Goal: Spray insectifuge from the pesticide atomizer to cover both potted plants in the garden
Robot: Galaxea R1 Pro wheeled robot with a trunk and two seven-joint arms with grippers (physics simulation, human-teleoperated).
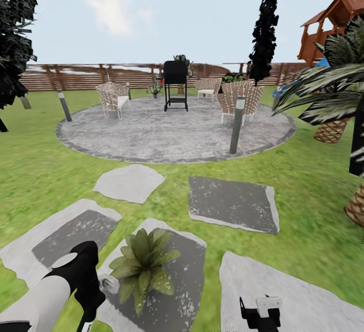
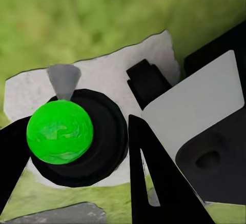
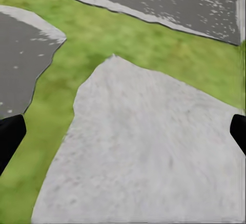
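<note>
One potted plant (image 1: 143, 265), a low rosette of broad green leaves, sits on a grey stepping slab (image 1: 184, 276) just in front of me. My left gripper (image 1: 95, 291) hangs close to the plant's left side. In the left wrist view the left gripper (image 2: 72, 147) is shut on the pesticide atomizer (image 2: 60, 131), which has a bright green round top, a black body and a grey cone nozzle. My right gripper (image 1: 260, 310) hovers low over a pale slab (image 3: 143, 152) to the plant's right. The right gripper (image 3: 123, 134) is open, with nothing between its fingers.
The garden lawn (image 1: 313, 205) has stepping slabs leading to a round paved patio (image 1: 172, 132). On the patio stand a black grill (image 1: 175, 86), wicker chairs (image 1: 114, 98) and a small far plant (image 1: 154, 89). Short posts (image 1: 236, 124) edge it. A palm (image 1: 333, 99) stands on the right and a fence (image 1: 76, 76) runs behind.
</note>
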